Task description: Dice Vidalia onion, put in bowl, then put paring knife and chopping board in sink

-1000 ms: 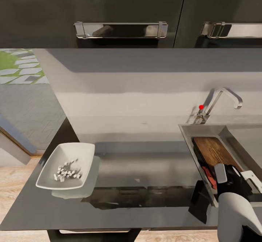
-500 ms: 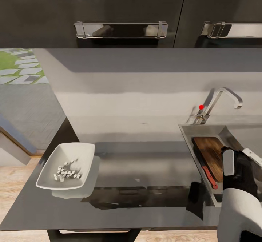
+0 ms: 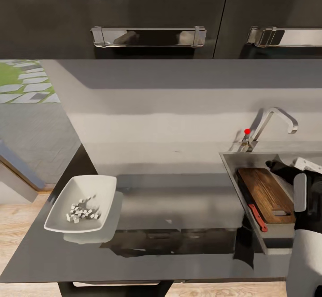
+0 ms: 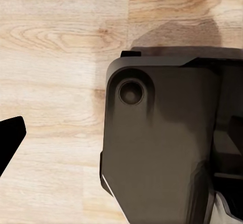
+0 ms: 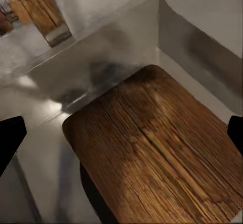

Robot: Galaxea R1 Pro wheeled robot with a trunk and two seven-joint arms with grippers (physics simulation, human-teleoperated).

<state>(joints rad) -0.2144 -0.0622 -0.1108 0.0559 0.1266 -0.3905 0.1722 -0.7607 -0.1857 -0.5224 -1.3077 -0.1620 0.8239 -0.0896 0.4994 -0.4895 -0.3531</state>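
**Holdings at the sink: board and knife lodged, onion diced in bowl**

We record the following, by item.

Chopping board [image 3: 267,193]: brown wood, lying in the sink [image 3: 232,165], slot handle at the near end. We judge it stiff, flat and moderately heavy; best taken by a long edge or at the slot.

Paring knife [image 3: 258,218]: red handle, lying along the board's left side against the basin wall. We judge it light, slim and apt to slip; the handle is the place to hold it, never the blade.

Diced onion [image 3: 82,210]: tiny pale bits, loose and easily scattered, gathered in the bowl [image 3: 85,187].

Bowl: white, square, on the dark table [image 3: 179,207], well apart from the sink. Likely smooth and breakable; lift by the rim.

Right pincer [image 5: 121,128]: above the board, fingers spread wide at either edge of the wrist view, nothing between them.

Left pincer [image 4: 10,143]: over a wooden floor [image 4: 55,47]; one dark fingertip shows, and we cannot tell whether it is spread or closed.

We judge the task near complete.
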